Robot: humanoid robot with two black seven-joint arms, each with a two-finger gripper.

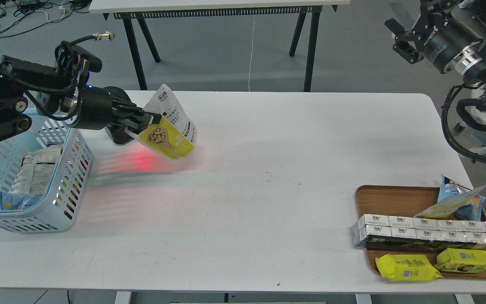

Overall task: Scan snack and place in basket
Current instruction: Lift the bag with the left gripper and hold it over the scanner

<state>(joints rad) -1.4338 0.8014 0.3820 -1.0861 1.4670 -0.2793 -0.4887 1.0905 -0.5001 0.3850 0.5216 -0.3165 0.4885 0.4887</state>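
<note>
My left gripper (149,120) is shut on the snack (171,126), a small pouch half yellow and half white-grey with a round picture of beige balls. It holds the pouch tilted in the air above the white table, just right of the basket. A red glow lies on the table (144,161) under the pouch. The light blue slotted basket (70,177) stands at the table's left edge with some packs inside. My right gripper (403,40) is raised at the top right, far from the pouch, with nothing seen in it.
A brown wooden tray (388,196) at the front right holds a row of white cartons (428,230), two flat yellow packs (407,268), and a blue-and-yellow bag (458,202). Another table's black legs (308,50) stand behind.
</note>
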